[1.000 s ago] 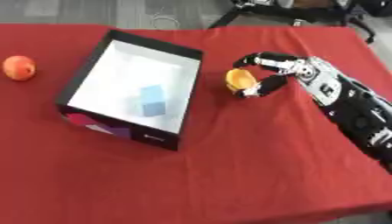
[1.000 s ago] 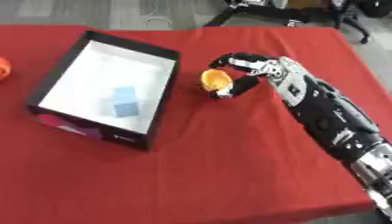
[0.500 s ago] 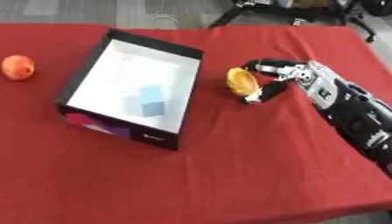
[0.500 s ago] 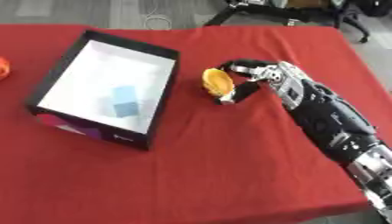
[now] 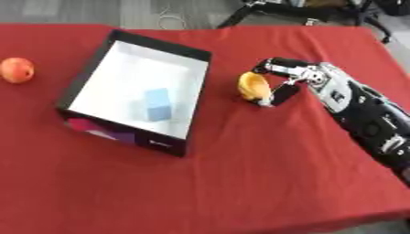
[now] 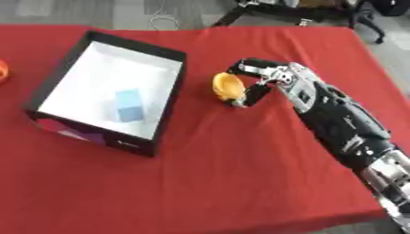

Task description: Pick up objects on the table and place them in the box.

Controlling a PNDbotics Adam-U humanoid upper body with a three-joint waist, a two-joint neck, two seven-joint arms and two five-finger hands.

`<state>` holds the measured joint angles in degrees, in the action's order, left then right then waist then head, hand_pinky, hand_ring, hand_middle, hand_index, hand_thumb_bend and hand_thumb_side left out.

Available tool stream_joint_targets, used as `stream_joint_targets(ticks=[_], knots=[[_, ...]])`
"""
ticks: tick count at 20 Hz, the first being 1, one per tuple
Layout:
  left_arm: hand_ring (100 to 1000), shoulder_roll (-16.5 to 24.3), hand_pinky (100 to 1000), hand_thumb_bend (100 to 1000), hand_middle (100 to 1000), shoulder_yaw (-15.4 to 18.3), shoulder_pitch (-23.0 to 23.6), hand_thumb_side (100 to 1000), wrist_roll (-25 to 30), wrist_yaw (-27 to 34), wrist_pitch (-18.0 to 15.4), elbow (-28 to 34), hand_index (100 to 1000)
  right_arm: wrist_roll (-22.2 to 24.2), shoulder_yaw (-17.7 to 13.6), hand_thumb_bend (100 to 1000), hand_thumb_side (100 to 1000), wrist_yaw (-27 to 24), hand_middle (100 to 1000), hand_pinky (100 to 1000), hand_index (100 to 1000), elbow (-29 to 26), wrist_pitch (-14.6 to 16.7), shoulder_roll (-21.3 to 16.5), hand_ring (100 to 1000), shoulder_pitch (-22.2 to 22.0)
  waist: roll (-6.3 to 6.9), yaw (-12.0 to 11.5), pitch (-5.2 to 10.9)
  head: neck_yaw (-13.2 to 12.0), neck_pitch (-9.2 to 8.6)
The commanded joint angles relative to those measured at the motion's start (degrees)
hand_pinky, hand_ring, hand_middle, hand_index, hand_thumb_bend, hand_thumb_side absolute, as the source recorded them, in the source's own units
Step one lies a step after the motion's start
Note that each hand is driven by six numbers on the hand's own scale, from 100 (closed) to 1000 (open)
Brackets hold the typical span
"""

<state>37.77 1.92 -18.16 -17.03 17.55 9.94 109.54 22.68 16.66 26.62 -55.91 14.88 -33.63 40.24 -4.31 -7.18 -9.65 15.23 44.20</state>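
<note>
Reaching in from three o'clock, the right hand [image 5: 290, 82] is seen with its fingers [image 5: 272, 65] and thumb curled round one yellow-orange object [image 5: 252, 86], which is pinched between them just beside the box [image 5: 85, 76] on its three o'clock side, at or just above the red table [image 5: 240, 173]; whether it touches the cloth cannot be told. One box is counted, black outside and white inside, open at the top and lying slightly askew at about ten o'clock from the middle of the table. Inside it one pale blue block [image 5: 159, 104] is seen, toward the six o'clock end of the floor. One orange ball [image 5: 17, 70] is found well apart from the box, at nine o'clock by the table's edge. Only one robot hand is shown.
</note>
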Motion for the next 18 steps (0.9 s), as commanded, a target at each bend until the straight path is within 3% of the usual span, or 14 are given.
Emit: stream_joint_targets(ticks=[1, 7, 11, 18], knots=[[739, 1.0, 870, 187, 754, 0.5, -0.4, 745, 0.1, -0.2, -0.2, 0.6, 867, -2.3, -0.2, 277, 164, -1.7, 621, 901, 696, -2.4, -0.7, -1.8, 804, 0.4, 0.19, 0.0, -0.03, 0.2, -0.08], [739, 1.1, 871, 186, 755, 0.6, -0.2, 745, 0.0, -0.3, -0.4, 0.6, 867, -6.2, -0.2, 174, 132, -3.4, 553, 875, 625, -6.2, -1.6, -2.9, 760, 0.2, 0.11, 0.0, 0.06, 0.3, -0.08], [740, 1.4, 870, 185, 756, 0.9, 0.1, 740, -0.2, -0.5, -0.7, 0.7, 867, -6.6, -0.5, 117, 128, -5.0, 538, 866, 610, -9.4, -1.7, -3.8, 745, 1.2, 0.11, 0.0, 0.24, 0.3, -0.08], [738, 1.7, 863, 190, 753, 2.1, 0.7, 717, -1.5, -1.0, -1.9, 1.4, 864, -7.4, -3.6, 100, 100, -10.7, 521, 859, 597, -18.1, -2.4, -3.2, 712, 7.7, 0.23, 0.1, 0.78, 0.8, -0.08]])
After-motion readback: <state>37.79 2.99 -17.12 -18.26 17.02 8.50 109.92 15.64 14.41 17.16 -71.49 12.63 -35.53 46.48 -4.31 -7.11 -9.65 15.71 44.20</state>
